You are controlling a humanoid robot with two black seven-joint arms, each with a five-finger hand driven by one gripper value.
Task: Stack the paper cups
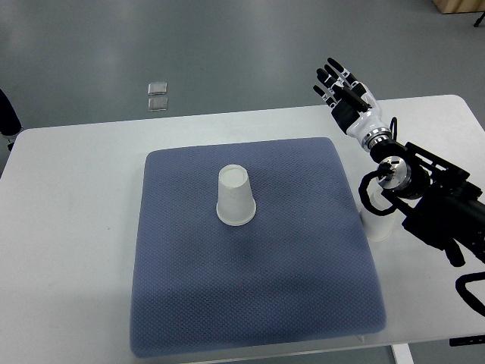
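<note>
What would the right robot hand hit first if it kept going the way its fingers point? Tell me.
Nothing, as far as the picture shows: the right robot hand points up and left, past the table's far edge, over bare floor. Height is unclear.

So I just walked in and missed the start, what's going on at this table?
A humanoid robot is set up to stack paper cups, but nothing is held yet. Its right hand is raised over the table's far right edge with fingers spread and empty. One paper cup stands upside down on the blue mat. A second cup sits on the white table just off the mat's right side, partly hidden beneath the right arm. The left arm isn't in view.
</note>
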